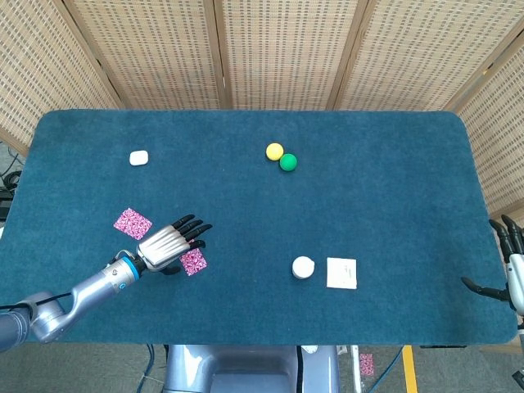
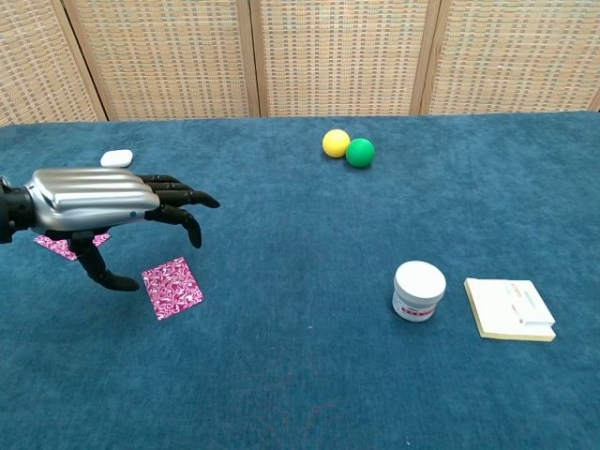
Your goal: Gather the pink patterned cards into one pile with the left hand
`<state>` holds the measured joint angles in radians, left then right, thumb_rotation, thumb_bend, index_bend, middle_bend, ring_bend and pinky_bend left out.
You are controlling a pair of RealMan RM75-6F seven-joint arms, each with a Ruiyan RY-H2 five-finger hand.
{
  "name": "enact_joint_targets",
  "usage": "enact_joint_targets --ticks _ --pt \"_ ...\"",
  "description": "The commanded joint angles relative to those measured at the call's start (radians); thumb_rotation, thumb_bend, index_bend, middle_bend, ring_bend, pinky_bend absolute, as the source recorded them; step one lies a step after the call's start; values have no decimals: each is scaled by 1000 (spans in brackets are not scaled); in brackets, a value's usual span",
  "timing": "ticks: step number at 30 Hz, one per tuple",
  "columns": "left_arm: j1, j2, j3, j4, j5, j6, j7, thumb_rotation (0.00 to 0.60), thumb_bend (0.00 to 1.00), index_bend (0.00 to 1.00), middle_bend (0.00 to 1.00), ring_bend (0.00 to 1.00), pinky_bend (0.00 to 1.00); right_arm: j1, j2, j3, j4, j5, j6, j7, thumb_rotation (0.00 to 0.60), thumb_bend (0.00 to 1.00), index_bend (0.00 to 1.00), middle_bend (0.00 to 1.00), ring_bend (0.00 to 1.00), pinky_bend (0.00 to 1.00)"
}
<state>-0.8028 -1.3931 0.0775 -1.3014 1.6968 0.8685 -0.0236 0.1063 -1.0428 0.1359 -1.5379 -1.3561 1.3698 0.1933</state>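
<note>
From the head view, the left hand [image 1: 168, 242] hangs over the near card [image 1: 193, 261], with its fingers spread out and nothing in them. The far card [image 1: 132, 223] lies apart from it, further left on the blue table [image 1: 368, 213]. The two cards are not in a pile yet. I think the step now is to pick up or push the near card. To do it well, the hand should come down flat and softly, press the card only a little, and slide it over to the other one. The cloth looks fuzzy, so a thin card may be hard to lift by its edge. Sliding looks easier. The right hand [image 1: 509, 266] sits at the far right edge of the table, fingers apart, holding nothing.

From the chest view, the left hand [image 2: 98, 202] shows big and silver, with black fingers [image 2: 178, 199] stretched out. Its thumb points down just beside the near card [image 2: 172, 288], but I cannot tell if it touches. The far card [image 2: 59, 246] peeks out behind the hand. Both cards are small squares, pink with white swirly marks, and they lie flat. The right hand does not show here.
</note>
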Motion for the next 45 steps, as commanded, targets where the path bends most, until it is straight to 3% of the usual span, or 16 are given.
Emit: enact_joint_targets --ticks 1,15,45 --pt "9 -43 9 56 4 11 7 600 250 257 0 0 0 0 -1 0 0 1 0 -3 600 0 0 0 0 0" --pt "15 -125 37 174 10 15 -20 600 249 257 0 0 0 1 0 3 1 7 -3 2 600 0 0 0 0 0" --pt "-14 -153 34 192 -38 -52 22 600 250 290 0 0 0 1 1 6 6 13 -7 10 600 0 0 0 0 0"
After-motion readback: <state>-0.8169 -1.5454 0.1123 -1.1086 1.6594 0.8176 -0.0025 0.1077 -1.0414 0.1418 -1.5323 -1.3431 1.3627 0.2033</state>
